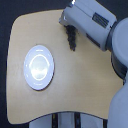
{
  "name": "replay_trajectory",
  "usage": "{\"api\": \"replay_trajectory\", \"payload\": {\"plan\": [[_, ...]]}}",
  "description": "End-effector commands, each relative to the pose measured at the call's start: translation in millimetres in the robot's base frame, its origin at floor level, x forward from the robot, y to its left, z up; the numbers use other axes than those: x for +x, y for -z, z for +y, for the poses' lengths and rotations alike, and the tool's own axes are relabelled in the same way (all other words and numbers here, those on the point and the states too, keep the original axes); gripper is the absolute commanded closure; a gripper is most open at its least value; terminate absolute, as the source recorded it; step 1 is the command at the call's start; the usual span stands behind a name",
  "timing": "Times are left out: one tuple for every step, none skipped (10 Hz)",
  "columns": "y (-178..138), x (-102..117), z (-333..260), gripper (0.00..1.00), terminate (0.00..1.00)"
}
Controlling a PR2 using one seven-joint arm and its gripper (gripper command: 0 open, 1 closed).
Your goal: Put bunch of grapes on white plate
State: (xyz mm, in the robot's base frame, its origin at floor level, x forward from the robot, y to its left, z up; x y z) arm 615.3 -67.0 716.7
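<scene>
My end effector (68, 26) hangs near the worktop's (75, 85) far edge, seemingly pinching the bunch of grapes (71, 38) at its top. I judge it light, soft and bruisable, best held by the stem end on the way to the white plate (39, 67).

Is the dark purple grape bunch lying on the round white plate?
No, the dark grape bunch hangs beneath the gripper, apart from the bare white plate.

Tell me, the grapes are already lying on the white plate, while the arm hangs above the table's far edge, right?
Not quite. The exterior view shows the plate bare; the grapes are off it, toward that view's right, just below the end effector. The arm is indeed at the table's far edge.
</scene>
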Motion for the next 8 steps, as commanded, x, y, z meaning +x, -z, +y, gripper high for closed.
{"api": "replay_trajectory", "payload": {"plan": [[9.2,-2.4,-1.7,0.0,0.0],[6.8,-2.3,-0.9,0.0,0.0],[1.5,-2.6,2.7,0.0,0.0],[-2.1,-3.6,6.5,1.0,0.0],[-3.7,-3.6,6.9,1.0,0.0],[-4.3,-3.5,6.3,1.0,0.0],[-4.9,-2.9,4.2,1.0,0.0],[-6.1,-1.3,1.6,1.0,0.0]]}}
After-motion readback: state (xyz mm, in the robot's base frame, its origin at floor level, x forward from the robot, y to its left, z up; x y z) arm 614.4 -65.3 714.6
